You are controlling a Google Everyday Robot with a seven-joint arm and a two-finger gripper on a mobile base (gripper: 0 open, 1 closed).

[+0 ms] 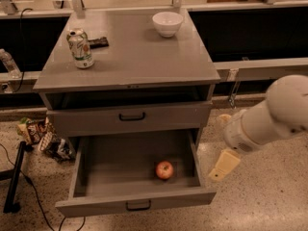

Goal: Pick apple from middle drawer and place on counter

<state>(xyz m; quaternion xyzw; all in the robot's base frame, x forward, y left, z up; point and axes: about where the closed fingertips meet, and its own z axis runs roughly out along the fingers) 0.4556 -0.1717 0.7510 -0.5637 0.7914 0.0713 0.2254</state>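
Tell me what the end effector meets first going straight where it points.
Probably the drawer, at its right wall near the front corner. The end effector, just right of it, points down-left. Depth is unclear.

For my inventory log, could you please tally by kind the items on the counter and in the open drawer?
Can: 1
Bowl: 1
Dark packet: 1
Apple: 1
Total: 4
The claw hangs right of the open drawer, outside it.

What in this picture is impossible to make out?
All in the camera view:
- End effector, right of the open middle drawer: its upper part is hidden by the wrist.
- Arm: cut off by the right edge.
- Recess under the counter: shadowed by the overhang.
- Dark flat item: partly behind the can.
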